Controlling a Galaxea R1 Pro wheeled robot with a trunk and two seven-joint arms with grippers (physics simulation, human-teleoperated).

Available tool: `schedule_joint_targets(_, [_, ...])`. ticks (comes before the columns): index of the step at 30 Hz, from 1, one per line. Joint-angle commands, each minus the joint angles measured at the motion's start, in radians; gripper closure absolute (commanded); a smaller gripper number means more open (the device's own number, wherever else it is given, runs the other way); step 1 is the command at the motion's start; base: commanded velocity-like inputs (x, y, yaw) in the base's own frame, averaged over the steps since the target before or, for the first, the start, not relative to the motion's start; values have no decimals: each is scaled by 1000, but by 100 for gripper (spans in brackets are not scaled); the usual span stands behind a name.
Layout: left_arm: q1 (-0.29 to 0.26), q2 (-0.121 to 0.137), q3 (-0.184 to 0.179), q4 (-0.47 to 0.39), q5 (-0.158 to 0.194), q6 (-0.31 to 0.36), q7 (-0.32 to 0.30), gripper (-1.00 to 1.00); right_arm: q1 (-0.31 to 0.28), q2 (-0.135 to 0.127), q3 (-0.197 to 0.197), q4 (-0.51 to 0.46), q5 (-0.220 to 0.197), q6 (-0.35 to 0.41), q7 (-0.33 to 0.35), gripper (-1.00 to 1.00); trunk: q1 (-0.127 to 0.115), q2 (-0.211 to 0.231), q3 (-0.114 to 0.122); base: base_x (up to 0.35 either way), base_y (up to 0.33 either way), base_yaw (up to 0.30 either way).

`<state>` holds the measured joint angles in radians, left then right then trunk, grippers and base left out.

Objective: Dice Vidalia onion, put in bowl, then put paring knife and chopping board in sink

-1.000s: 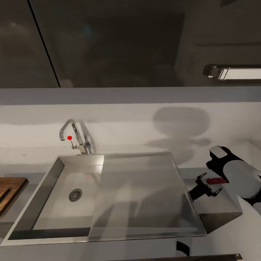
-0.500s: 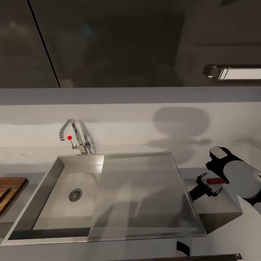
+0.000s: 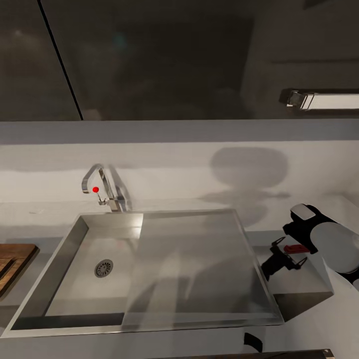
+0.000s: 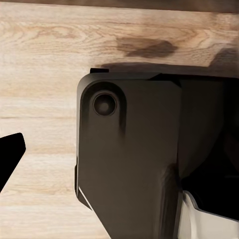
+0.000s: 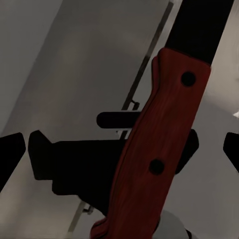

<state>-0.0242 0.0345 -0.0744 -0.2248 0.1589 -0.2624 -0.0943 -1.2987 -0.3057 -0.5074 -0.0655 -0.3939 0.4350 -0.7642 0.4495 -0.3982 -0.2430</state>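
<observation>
Right hand (image 3: 285, 258) is open around my paring knife's red handle, just right of the sink (image 3: 164, 309) over the bench (image 3: 299, 281). Chopping board (image 3: 12, 262) lies far left; left hand's state I cannot tell.

Red-handled paring knife (image 5: 154, 149) between open fingers (blade dark), sink (image 3: 149, 269) beside

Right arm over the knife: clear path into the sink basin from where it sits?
Probably yes. The right pincer, open over the paring knife, hangs just beyond the sink rim; nothing stands on the drainboard between.
</observation>
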Motion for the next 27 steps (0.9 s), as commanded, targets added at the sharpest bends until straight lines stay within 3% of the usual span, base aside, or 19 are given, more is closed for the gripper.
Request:
schedule_joint_targets(1, [-1,1,-8,1,10,-3,-2,-100,-1,-1,6,-1,-6,8,-3,-100,1,-2,-2,0,0,0])
schedule_joint_targets(13, [0,1,-8,1,10,-3,-2,-100,0,-13,7,6,-6,9,1,-100,1,-2,-2,0,0,0])
schedule_joint_targets(27, [0,1,-8,1,10,-3,-2,-100,6,-27,7,37,-6,9,73,-100,1,-2,-2,0,0,0])
